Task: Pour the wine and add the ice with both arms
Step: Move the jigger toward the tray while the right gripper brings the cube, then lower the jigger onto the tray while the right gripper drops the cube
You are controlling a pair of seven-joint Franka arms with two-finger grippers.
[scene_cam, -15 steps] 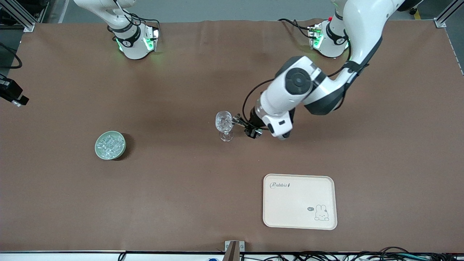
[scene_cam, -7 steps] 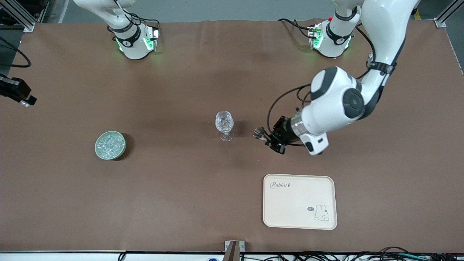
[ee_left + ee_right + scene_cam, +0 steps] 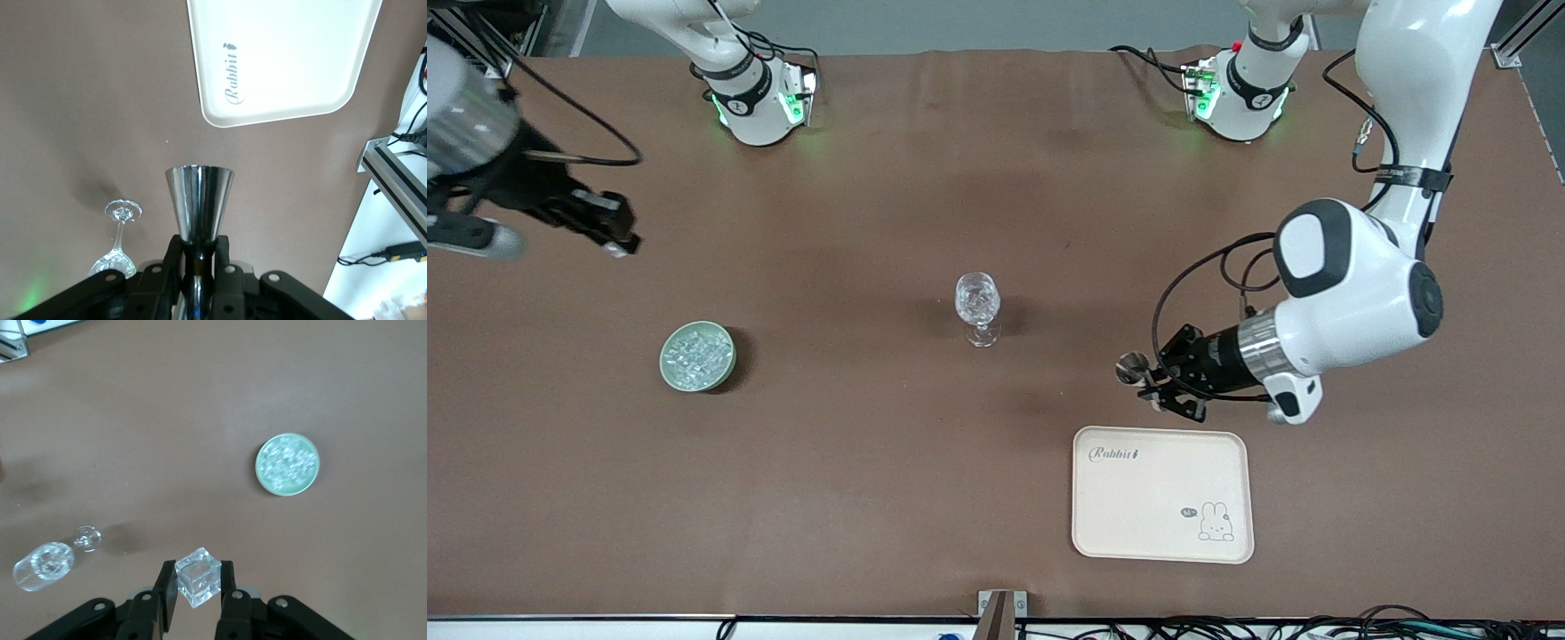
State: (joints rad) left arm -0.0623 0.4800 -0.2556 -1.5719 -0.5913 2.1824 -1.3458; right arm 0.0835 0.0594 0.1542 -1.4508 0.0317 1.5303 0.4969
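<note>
Glassy ice cube (image 3: 197,585) sits pinched in the right pincer (image 3: 195,587) over bare worktop (image 3: 854,222); looks slick, so flat-face grip seems smart. Left pincer (image 3: 199,257) clamps a steel jigger (image 3: 199,200) near the tray (image 3: 1103,533); goblet (image 3: 977,307) looks fragile.

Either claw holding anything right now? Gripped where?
Both. Left claw grips a metal jigger at its narrow waist, over the table near the tray. Right claw pinches an ice cube by two side faces.
</note>
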